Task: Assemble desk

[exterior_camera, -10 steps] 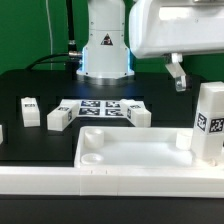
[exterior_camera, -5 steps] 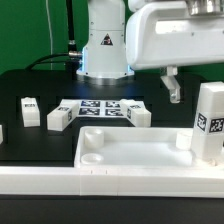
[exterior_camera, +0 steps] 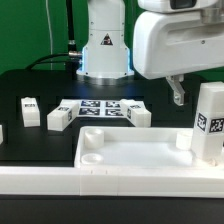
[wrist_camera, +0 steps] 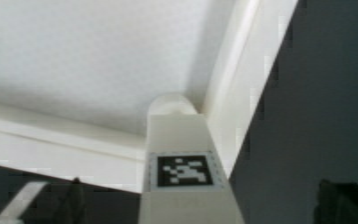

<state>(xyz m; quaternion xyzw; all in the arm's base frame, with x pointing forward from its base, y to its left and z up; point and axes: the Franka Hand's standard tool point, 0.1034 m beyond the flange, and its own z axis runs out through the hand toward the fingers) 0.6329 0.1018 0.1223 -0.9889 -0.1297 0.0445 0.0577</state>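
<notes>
Here, the pincer (exterior_camera: 178,93) hangs above the slab (exterior_camera: 140,155), beside 1 upright leg (exterior_camera: 210,120).

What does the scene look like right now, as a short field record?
gripper: open, empty, in the air beside the upright leg
desk slab: flat at the front, rim up
upright leg: stands at the slab's corner on the exterior view's right, tag facing the camera
loose legs: three on the black table, others at and
marker board: flat between the loose legs
</notes>
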